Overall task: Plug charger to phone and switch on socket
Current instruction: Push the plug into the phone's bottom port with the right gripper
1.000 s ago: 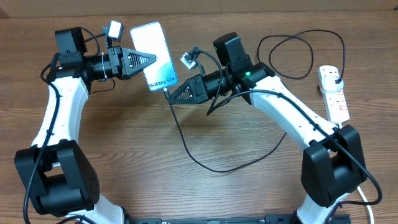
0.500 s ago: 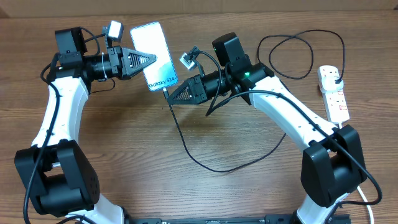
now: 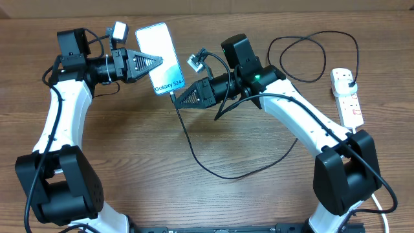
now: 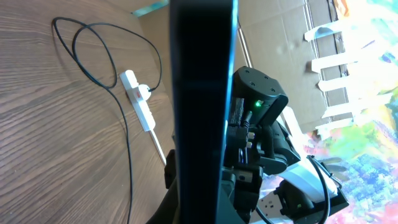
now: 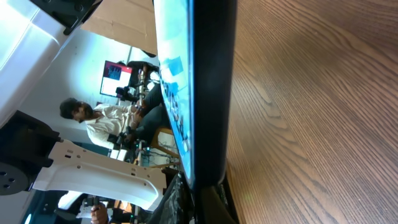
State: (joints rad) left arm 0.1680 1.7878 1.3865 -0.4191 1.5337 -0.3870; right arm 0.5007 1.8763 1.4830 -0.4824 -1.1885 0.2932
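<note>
**Item 1: phone** (image 3: 160, 57). Slim, black-edged, with a lit pale screen. "Galaxy S24+" is printed near its end at 5 o'clock, and no other writing can be read. It is held at about 11 o'clock above the table (image 3: 129, 162), screen facing the overhead camera. Both wrist views show it edge-on as a dark bar (image 4: 202, 93) (image 5: 205, 87).

**Item 2: left gripper** (image 3: 157, 61). The jaws are clamped tight on the phone's long side, reaching in from 9 o'clock.

**Item 3: right gripper** (image 3: 180, 98). The jaws are narrow and closed on the connector end of the charger, right at the phone's 5 o'clock end. The frames do not show whether the tip is fully seated in the port.

**Item 4: charger** (image 3: 223, 176). Thin black cable. It drops from the phone toward 6 o'clock, curves under the right arm and loops at 1 o'clock. Its plug (image 3: 350, 80) is seated in the socket.

**Item 5: socket** (image 3: 347, 98). Narrow white strip with small red switches, lying flat at 3 o'clock, well apart from the phone. It also shows in the left wrist view (image 4: 138, 99). The switch positions are too small to read.

**Item 6: green light** (image 3: 257, 79). It is lit on the right arm.
</note>
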